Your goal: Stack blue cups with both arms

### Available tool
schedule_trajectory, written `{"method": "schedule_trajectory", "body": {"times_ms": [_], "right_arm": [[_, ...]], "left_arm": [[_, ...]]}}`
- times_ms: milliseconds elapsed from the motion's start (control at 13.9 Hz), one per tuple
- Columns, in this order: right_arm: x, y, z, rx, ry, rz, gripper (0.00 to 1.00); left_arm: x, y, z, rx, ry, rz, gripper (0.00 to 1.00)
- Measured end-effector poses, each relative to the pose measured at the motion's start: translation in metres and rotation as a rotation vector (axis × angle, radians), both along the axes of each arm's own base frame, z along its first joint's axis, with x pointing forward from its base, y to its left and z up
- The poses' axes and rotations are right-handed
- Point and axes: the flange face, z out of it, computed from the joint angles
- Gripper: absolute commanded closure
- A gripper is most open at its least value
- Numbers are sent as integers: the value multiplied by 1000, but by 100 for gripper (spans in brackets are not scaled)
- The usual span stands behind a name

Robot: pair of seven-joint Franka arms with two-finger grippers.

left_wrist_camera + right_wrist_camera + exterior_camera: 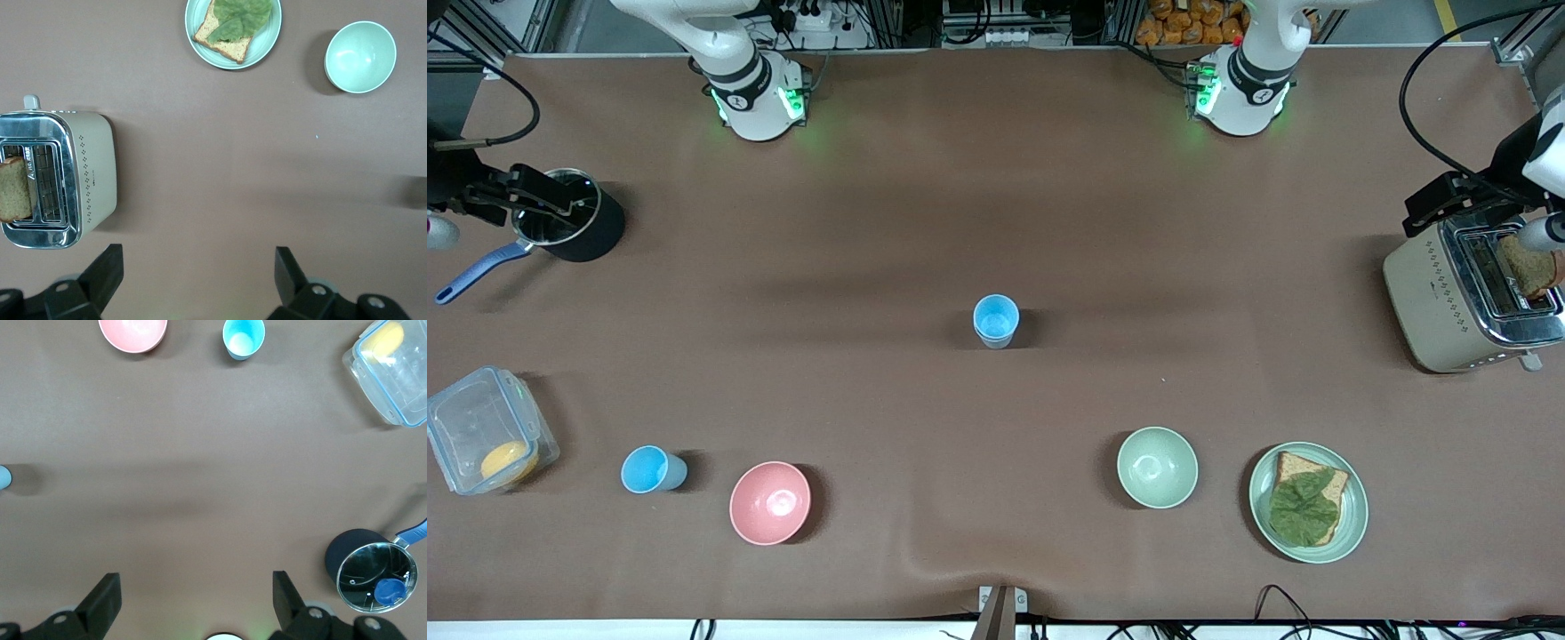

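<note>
Both claws gape empty; toaster (1449, 298) holds bread (1529, 267).

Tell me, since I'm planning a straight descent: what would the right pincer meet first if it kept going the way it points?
Probably bare tablecloth. The right pincer is open and points straight down at the brown cloth, with nothing between its fingers. The black pot sits off to one side and the nearer blue cup well clear.

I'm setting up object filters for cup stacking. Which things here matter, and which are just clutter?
Matter:
middle blue cup
blue cup beside pink bowl
left hand, open
right hand, open

Clutter:
pink bowl
green bowl
sandwich plate
toaster
saucepan
plastic container
</note>
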Motion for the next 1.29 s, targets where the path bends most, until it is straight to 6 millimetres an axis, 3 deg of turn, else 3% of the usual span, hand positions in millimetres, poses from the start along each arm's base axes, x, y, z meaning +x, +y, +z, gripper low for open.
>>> {"method": "schedule_trajectory", "body": {"times_ms": [1293], "right_arm": [[0,1,-5,0,11,4,0]], "left_arm": [[-2,-4,1,1,15,-7,0]]}}
